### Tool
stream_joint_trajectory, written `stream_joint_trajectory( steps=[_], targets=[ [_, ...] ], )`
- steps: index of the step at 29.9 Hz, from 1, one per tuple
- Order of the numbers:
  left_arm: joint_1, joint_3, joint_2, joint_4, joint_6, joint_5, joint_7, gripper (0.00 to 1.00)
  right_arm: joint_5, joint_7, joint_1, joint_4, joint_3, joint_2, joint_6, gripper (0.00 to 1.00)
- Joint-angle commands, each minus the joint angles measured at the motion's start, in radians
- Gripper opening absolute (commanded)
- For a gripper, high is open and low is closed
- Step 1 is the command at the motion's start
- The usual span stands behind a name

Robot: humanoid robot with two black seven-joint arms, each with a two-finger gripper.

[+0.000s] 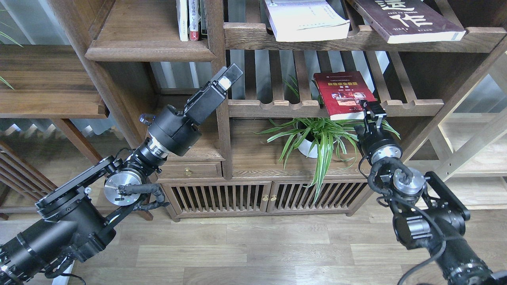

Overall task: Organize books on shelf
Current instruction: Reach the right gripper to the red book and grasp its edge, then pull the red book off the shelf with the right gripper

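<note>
The dark walnut shelf (150, 49) fills the view. A red book (342, 91) with small cover photos leans on the middle slatted rack. A pale white book (305, 19) and a dark brown book (404, 18) with large white characters lie on the upper rack. My right gripper (374, 110) is at the red book's lower front edge, seen dark and narrow; I cannot tell whether it grips the book. My left gripper (227, 77) points up and right in front of the shelf's centre post, holding nothing that I can see; its fingers overlap in this view.
A potted spider plant (317, 138) stands under the red book, close to my right wrist. Several upright books (190, 19) stand at the top left. A brass-knobbed drawer (190, 171) and slatted doors (222, 198) sit below. Pale light-wood shelving (471, 158) is at the right.
</note>
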Motion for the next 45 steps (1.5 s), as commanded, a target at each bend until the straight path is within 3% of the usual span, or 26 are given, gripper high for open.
stream_joint_trajectory(
  steps=[1,4,14,20,24,28,29,37,45],
  targets=[
    [0.0,0.0,0.0,0.0,0.0,0.0,0.0,0.99,0.011,0.0,0.059,-0.072,0.014,0.034,-0.026,0.86],
    [0.0,0.0,0.001,0.0,0.0,0.0,0.0,0.99,0.011,-0.002,0.072,-0.104,0.011,0.042,-0.027,0.82],
    [0.009,0.0,0.012,0.0,0.0,0.0,0.0,0.99,0.01,0.006,0.092,-0.115,0.014,0.073,-0.012,0.56],
    [0.007,0.0,0.012,0.0,0.0,0.0,0.0,0.99,0.01,0.01,0.145,-0.193,0.015,0.089,-0.007,0.54],
    [0.009,0.0,0.012,0.0,0.0,0.0,0.0,0.99,0.011,0.01,0.144,-0.195,0.031,0.091,0.023,0.35],
    [0.009,0.0,0.012,0.0,0.0,0.0,0.0,0.99,0.01,0.013,0.13,-0.198,0.051,0.097,0.15,0.07],
    [0.01,0.0,0.012,0.0,0.0,0.0,0.0,0.99,0.01,0.013,0.125,-0.198,0.051,0.099,0.176,0.05],
    [0.04,0.005,0.012,0.006,0.0,0.003,0.001,0.99,0.019,0.006,0.073,-0.171,0.048,0.103,0.255,0.04],
    [0.116,0.065,0.011,0.064,0.0,-0.053,0.004,0.99,0.088,-0.007,-0.095,0.023,0.028,0.106,0.505,0.03]
  ],
)
